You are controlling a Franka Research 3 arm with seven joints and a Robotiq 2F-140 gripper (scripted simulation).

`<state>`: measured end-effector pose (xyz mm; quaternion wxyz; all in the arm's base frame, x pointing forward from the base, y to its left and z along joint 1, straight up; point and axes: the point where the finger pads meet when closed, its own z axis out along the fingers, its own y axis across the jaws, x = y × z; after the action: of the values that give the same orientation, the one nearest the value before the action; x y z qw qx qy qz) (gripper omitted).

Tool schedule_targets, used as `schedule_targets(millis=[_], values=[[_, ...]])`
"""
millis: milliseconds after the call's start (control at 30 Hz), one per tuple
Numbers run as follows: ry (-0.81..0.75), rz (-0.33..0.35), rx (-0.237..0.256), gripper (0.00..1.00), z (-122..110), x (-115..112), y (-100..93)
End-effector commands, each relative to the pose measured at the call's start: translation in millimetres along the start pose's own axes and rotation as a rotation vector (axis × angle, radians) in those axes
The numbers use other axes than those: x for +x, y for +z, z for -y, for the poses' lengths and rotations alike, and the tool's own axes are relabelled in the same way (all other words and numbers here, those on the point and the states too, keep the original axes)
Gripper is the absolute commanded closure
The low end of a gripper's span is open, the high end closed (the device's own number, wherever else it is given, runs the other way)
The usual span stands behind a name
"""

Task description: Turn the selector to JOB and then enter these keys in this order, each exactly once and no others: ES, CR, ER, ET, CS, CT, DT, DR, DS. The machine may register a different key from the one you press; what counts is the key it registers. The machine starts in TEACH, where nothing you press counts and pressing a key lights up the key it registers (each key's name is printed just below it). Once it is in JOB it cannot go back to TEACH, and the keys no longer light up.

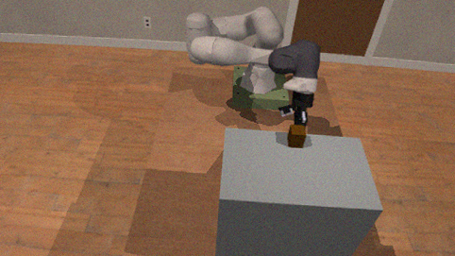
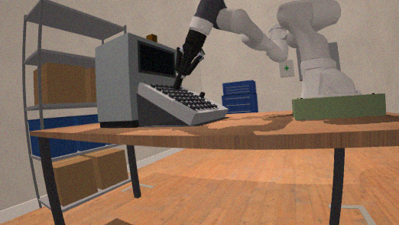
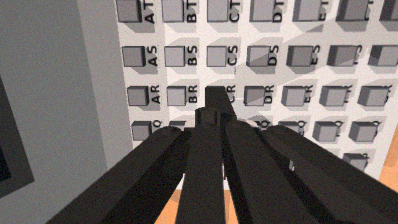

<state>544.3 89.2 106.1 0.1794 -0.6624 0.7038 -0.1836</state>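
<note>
The grey machine (image 1: 300,172) (image 2: 116,76) has a sloping keyboard (image 2: 164,100) below a dark screen. My gripper (image 2: 177,83) (image 3: 214,103) is shut and empty, its tip down at the CR key, which it hides; contact cannot be told. In the wrist view, the CS key (image 3: 216,56), DS key (image 3: 258,56), ES key (image 3: 299,56), DR key (image 3: 254,95), ER key (image 3: 293,96), CT key (image 3: 217,10), DT key (image 3: 260,10) and ET key (image 3: 306,10) show. No visible key is lit. A black knob (image 2: 202,94) stands at the keyboard's far side; its setting is unreadable.
An orange-brown block (image 1: 296,137) (image 2: 151,37) sits on top of the machine. The BR key (image 3: 176,95) is beside the tip. The machine stands on a wooden table (image 2: 237,139). A shelf (image 2: 61,57) and blue drawers (image 2: 239,96) are behind.
</note>
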Motion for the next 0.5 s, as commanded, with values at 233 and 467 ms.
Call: schedule_targets(millis=[233, 467], values=[[0.003, -0.005, -0.005, 0.90, -1.4, 1.8, -13.8], [0.003, -0.005, -0.005, 0.90, -1.4, 1.8, -19.2]])
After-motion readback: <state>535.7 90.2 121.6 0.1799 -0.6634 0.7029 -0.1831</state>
